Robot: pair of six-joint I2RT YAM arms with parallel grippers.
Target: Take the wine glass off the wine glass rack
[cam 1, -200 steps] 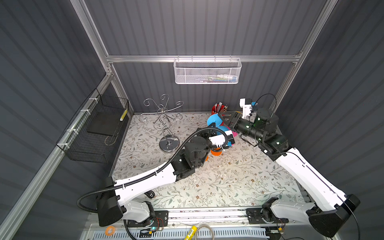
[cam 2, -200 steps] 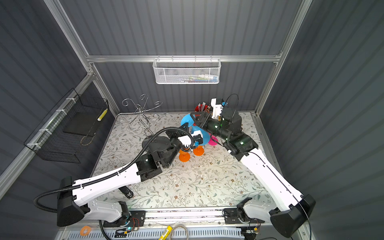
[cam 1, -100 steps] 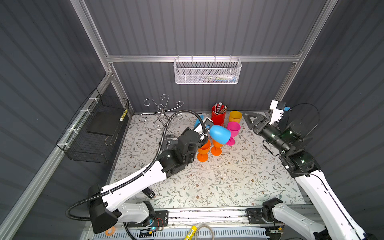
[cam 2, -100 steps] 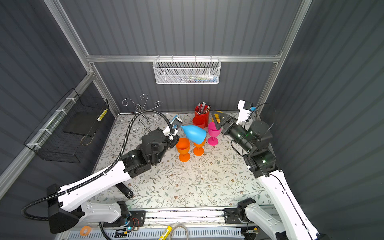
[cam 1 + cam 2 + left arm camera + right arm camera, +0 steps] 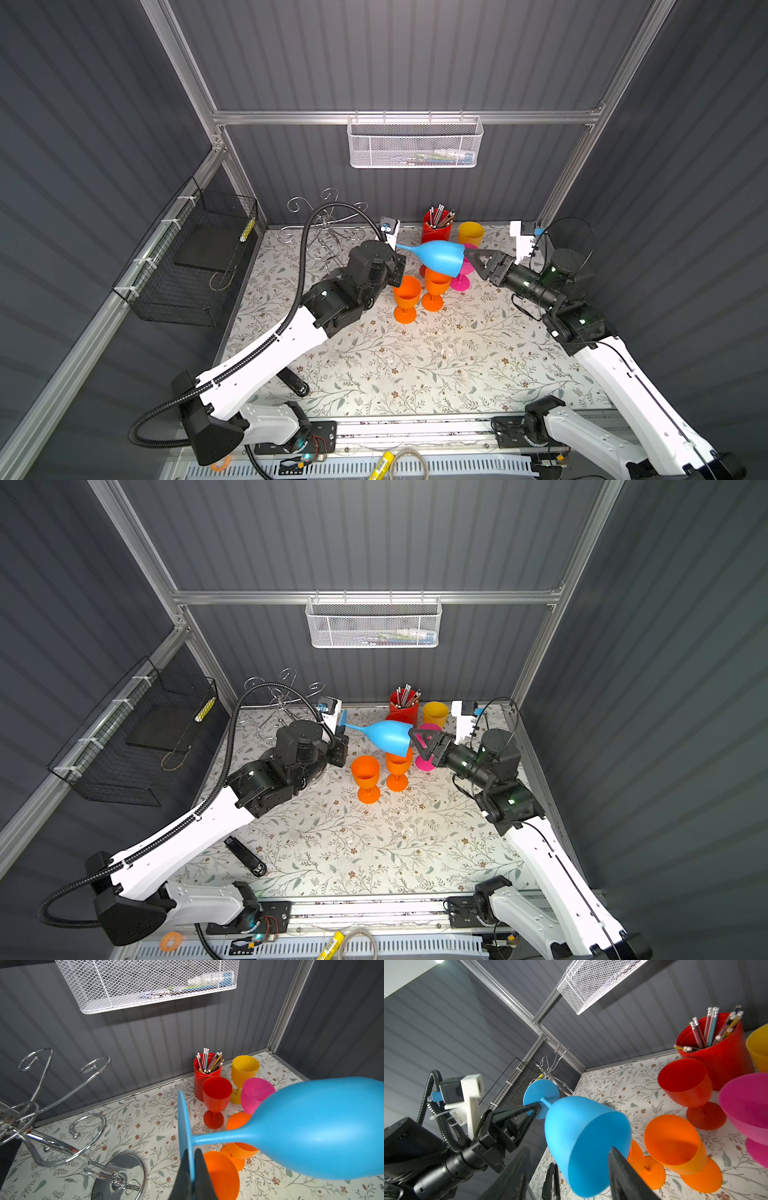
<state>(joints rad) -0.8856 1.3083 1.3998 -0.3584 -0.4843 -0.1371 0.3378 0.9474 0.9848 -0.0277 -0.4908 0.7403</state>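
The wine glass (image 5: 440, 257) is clear of the rack (image 5: 124, 1169). It hangs in the air lying sideways, foot to the left and mouth to the right, above two orange glasses (image 5: 405, 297). The rack stands far left with bare arms.

The left gripper (image 5: 192, 1157) is clamped on the rim of the foot only, so the whole bowl hangs out beyond a thin pinch. The right gripper (image 5: 569, 1151) has its jaws apart with the mouth of the bowl between them. Whether either finger touches the rim I cannot tell.

This looks like a handover, and the risks follow from that:
- The pinch on the foot may let the glass swivel or slip if the right fingers nudge the bowl.
- The bowl is smooth and tapered, so closing jaws could squeeze it out sideways.
- If the left gripper lets go before the right one holds, the glass likely drops onto the orange glasses and topples them, perhaps the pink glass (image 5: 461, 278) too.
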